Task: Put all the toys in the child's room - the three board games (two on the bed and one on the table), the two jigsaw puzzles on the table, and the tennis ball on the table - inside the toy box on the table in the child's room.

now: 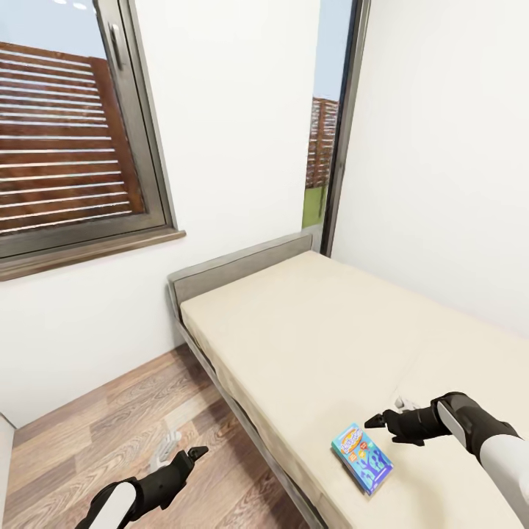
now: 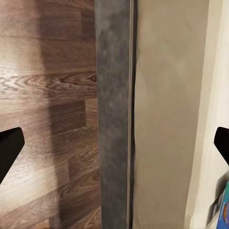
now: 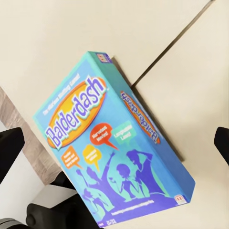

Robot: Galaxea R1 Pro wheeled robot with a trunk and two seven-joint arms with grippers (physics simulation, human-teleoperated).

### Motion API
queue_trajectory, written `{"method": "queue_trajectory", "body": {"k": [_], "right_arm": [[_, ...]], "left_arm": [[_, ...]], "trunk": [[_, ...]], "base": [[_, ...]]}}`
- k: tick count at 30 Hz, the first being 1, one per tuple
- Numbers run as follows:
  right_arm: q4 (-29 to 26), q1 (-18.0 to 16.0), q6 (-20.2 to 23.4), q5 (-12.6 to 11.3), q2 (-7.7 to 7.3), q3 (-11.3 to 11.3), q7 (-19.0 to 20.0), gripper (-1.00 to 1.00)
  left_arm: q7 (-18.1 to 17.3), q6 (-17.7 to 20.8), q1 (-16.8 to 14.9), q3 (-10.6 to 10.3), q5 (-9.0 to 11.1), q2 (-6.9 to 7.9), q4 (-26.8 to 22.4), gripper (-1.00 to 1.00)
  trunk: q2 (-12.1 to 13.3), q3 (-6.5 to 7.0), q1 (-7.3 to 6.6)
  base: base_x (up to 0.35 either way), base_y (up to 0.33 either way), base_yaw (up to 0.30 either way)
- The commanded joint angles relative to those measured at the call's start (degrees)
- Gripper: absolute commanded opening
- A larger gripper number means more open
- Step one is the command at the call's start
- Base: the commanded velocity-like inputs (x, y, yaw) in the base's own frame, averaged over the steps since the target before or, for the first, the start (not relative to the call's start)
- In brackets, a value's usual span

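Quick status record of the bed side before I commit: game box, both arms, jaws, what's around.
game: blue Balderdash board game, lying flat on the bed near its floor-side edge
right gripper: hovering over the mattress just beyond the box, jaws open, holding nothing
left gripper: over the wood floor beside the bed frame, jaws open, holding nothing
surroundings: window in the white wall, second glazed opening past the headboard
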Motion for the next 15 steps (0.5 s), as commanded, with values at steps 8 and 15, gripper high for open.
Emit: {"method": "queue_trajectory", "body": {"k": [8,15], "right_arm": [[-0.1,0.0,0.0,-0.6,-0.07,0.5,0.1,1.0],[-0.1,0.0,0.0,-0.6,-0.07,0.5,0.1,1.0]], "left_arm": [[0.0,0.1,0.0,-0.1,0.2,0.04,0.0,1.0],[0.0,0.1,0.0,-0.1,0.2,0.04,0.0,1.0]], "trunk": [[0.0,-0.3,-0.01],[0.0,-0.37,-0.01]], "base": [[0.0,0.0,0.0],[0.0,0.0,0.0]]}}
